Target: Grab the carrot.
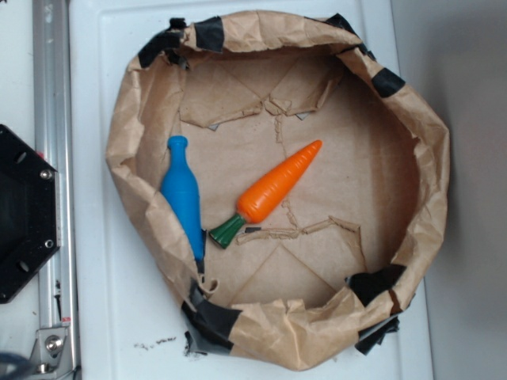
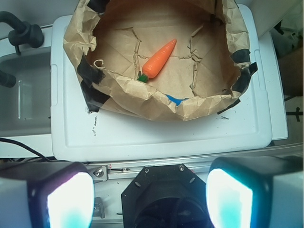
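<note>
Carrot (image 1: 279, 184): smooth orange plastic, tapered to a point, short dark green flared top. Lying diagonally near middle of brown paper basin (image 1: 428, 150), on its floor, tip toward far rim. Blue bottle toy (image 1: 184, 199) just beside, apart. Claw (image 2: 149, 197) spread wide, empty, well back from basin.
</note>
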Tool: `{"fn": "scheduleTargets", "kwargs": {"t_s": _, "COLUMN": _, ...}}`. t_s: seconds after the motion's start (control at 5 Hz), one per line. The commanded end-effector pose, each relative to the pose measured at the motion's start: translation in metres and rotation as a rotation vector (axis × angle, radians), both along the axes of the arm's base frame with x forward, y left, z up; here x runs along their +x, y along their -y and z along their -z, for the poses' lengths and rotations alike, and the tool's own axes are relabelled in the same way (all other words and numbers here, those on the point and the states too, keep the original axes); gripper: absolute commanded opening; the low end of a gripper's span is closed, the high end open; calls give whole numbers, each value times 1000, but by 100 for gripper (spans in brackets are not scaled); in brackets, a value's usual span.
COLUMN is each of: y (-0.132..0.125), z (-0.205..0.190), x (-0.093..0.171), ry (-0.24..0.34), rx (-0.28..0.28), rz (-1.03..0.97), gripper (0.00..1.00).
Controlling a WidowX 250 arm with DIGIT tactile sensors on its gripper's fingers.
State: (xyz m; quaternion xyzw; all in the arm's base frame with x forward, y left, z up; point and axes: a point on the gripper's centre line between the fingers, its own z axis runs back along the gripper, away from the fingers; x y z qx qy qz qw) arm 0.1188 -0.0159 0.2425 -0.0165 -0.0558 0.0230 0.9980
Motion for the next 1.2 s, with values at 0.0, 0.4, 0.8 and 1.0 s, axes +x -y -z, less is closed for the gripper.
{"fn": "scheduleTargets", "kwargs": {"t_s": 0.0, "y": 0, "z": 0, "x": 0, "ry": 0, "rx": 0, "rz": 0, "gripper": 100}}
{"fn": "scheduleTargets", "kwargs": {"t_s": 0.4, "y": -46, "z": 94, "x": 103, "ry": 96, "rx": 39, "rz": -269, "gripper": 100}}
{"fn": "scheduleTargets", "kwargs": {"t_s": 0.8, "y": -56, "z": 161, "x": 166, "ry": 144, "rx": -1, "rz": -467, "gripper": 100}}
{"fn": "scheduleTargets", "kwargs": {"t_s": 1.0, "y": -49, "z": 178, "x": 161, "ry": 34, "rx": -56, "rz": -444, "gripper": 100}}
